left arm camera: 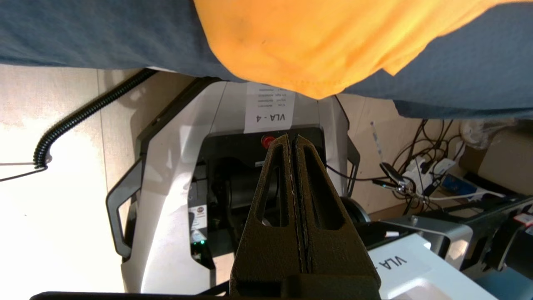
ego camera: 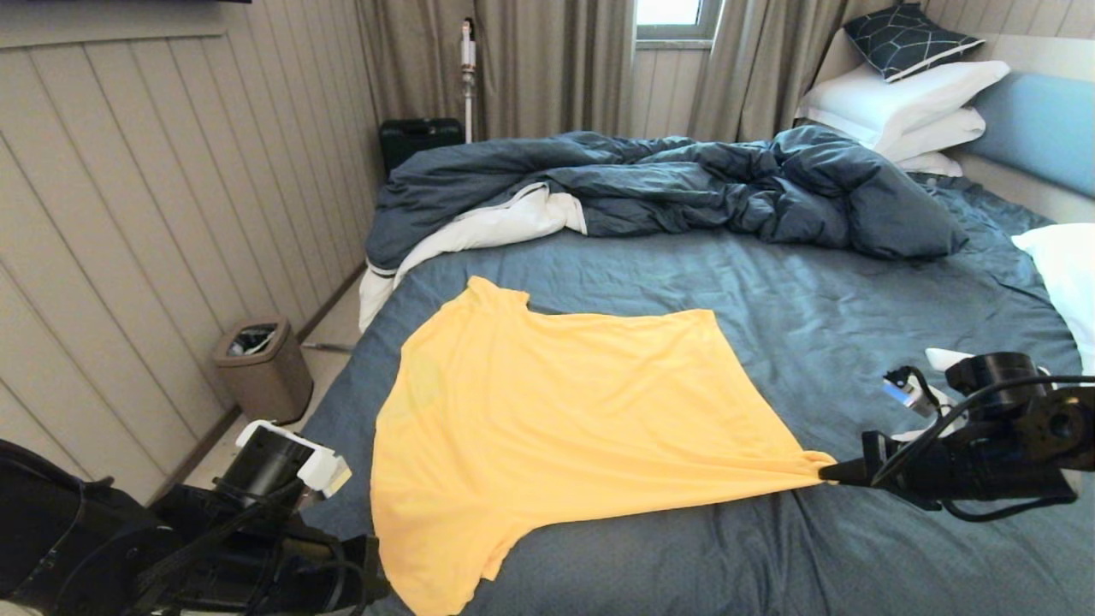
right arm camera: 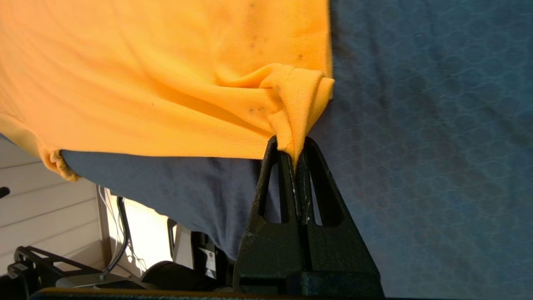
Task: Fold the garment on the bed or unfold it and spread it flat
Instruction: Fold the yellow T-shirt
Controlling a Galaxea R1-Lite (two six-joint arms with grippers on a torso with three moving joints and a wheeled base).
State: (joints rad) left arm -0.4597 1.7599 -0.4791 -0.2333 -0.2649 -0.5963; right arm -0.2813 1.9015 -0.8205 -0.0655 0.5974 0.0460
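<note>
The yellow T-shirt (ego camera: 547, 411) lies spread on the bed's dark blue sheet (ego camera: 813, 316), its near end hanging over the bed's front edge. My right gripper (ego camera: 828, 470) is shut on a bunched corner of the shirt (right arm camera: 297, 108) at its right side and holds it taut just above the sheet. My left gripper (left arm camera: 292, 139) is shut with nothing in it, low at the bed's near left corner, below the overhanging yellow fabric (left arm camera: 316, 46).
A rumpled dark blue duvet (ego camera: 684, 184) lies across the far part of the bed, with white pillows (ego camera: 907, 107) by the light blue headboard (ego camera: 1039, 124). A brown bin (ego camera: 261, 368) stands on the floor at left. The robot's base (left arm camera: 233, 175) shows under the left gripper.
</note>
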